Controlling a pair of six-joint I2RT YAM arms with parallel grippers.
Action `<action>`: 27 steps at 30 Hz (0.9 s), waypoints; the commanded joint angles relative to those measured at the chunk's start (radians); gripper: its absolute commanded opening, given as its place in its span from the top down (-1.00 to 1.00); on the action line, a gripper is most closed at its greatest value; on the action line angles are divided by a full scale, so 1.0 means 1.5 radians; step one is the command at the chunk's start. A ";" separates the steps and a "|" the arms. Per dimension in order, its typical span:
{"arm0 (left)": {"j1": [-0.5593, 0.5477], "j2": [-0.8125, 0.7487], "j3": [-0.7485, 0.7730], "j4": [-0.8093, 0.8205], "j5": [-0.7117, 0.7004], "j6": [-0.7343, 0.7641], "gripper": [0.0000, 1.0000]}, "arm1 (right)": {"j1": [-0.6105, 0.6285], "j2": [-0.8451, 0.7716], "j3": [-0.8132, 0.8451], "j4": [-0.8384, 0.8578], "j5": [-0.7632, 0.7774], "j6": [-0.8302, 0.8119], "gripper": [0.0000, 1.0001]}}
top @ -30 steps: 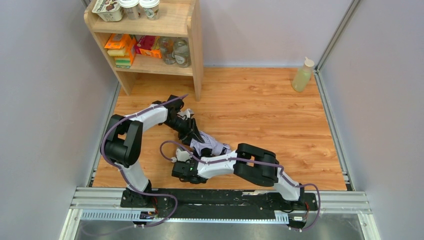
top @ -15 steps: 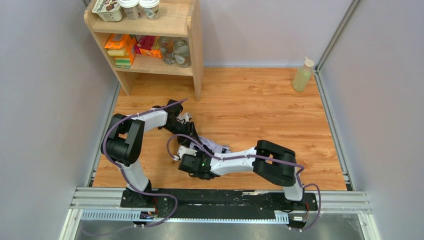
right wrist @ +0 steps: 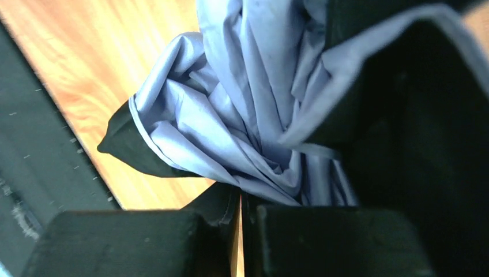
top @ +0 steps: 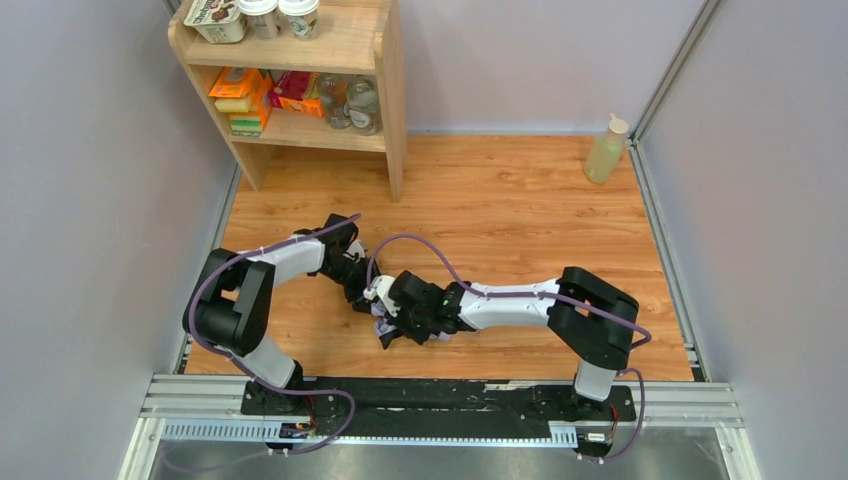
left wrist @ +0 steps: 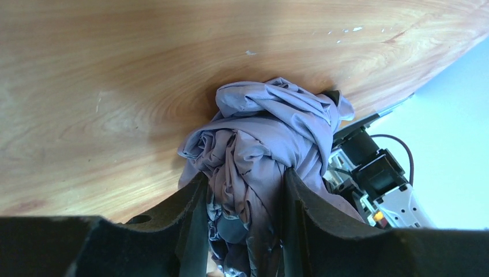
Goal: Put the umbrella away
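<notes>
The umbrella [left wrist: 259, 138] is lying crumpled on the wooden table [top: 520, 210], near its front edge and left of centre, its pale lilac canopy bunched into a wad between the two arms. The left gripper [left wrist: 242, 225] is clamping the wad, one finger pressing on each side of the fabric. The right gripper [right wrist: 242, 213] is meeting it from the opposite side, its fingers almost together and pinching a twisted fold at their tips. A wooden shelf unit [top: 390, 100] is standing at the far left, and a pale squeeze bottle [top: 604, 152] is sitting in the far right corner.
</notes>
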 commanded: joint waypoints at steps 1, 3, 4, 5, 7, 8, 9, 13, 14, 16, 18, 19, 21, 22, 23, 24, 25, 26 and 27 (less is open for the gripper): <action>-0.013 0.003 -0.074 -0.133 -0.297 0.042 1.00 | -0.048 -0.014 -0.059 -0.019 -0.115 0.022 0.87; -0.013 -0.001 -0.074 -0.127 -0.296 0.041 1.00 | -0.052 -0.044 -0.073 -0.008 -0.155 0.026 0.81; -0.013 -0.001 -0.074 -0.121 -0.283 0.042 1.00 | -0.052 -0.066 -0.082 0.001 -0.173 0.030 0.76; -0.013 -0.001 -0.072 -0.112 -0.278 0.038 1.00 | -0.053 -0.086 -0.089 0.007 -0.194 0.039 0.71; -0.013 -0.004 -0.067 -0.098 -0.264 0.029 1.00 | -0.052 -0.146 -0.106 0.022 -0.233 0.061 0.55; -0.012 -0.007 -0.067 -0.089 -0.246 0.026 1.00 | -0.052 -0.184 -0.116 0.030 -0.240 0.074 0.50; -0.013 -0.010 -0.057 -0.081 -0.245 0.022 1.00 | -0.052 -0.234 -0.121 0.031 -0.237 0.088 0.43; -0.012 -0.009 -0.020 -0.068 -0.257 0.018 1.00 | -0.057 -0.363 -0.125 0.002 -0.157 0.122 -0.01; -0.011 -0.006 -0.011 -0.068 -0.257 0.019 1.00 | -0.063 -0.393 -0.128 -0.004 -0.142 0.133 -0.07; -0.006 0.012 0.008 -0.063 -0.245 0.024 1.00 | -0.086 -0.434 -0.134 -0.008 -0.142 0.149 -0.14; -0.003 0.034 0.029 -0.067 -0.239 0.034 0.85 | -0.112 -0.460 -0.131 -0.021 -0.144 0.158 -0.16; -0.001 0.041 0.044 -0.067 -0.239 0.038 0.76 | -0.119 -0.467 -0.129 -0.027 -0.146 0.158 -0.17; 0.006 0.037 0.057 -0.065 -0.244 0.043 0.39 | -0.124 -0.474 -0.123 -0.044 -0.139 0.149 -0.17; 0.014 0.032 0.067 -0.065 -0.246 0.045 0.16 | -0.124 -0.476 -0.123 -0.049 -0.130 0.145 -0.18; 0.019 0.020 0.072 -0.065 -0.247 0.047 0.06 | -0.126 -0.476 -0.124 -0.056 -0.127 0.142 -0.18; 0.029 0.015 0.087 -0.065 -0.249 0.055 -0.13 | -0.131 -0.475 -0.126 -0.056 -0.128 0.141 -0.18; 0.036 0.004 0.098 -0.071 -0.256 0.059 -0.20 | -0.134 -0.474 -0.129 -0.058 -0.130 0.139 -0.18; 0.048 -0.001 0.121 -0.087 -0.260 0.071 -0.34 | -0.137 -0.471 -0.131 -0.060 -0.130 0.138 -0.18; 0.056 -0.016 0.134 -0.094 -0.266 0.078 -0.42 | -0.137 -0.468 -0.131 -0.063 -0.126 0.137 -0.18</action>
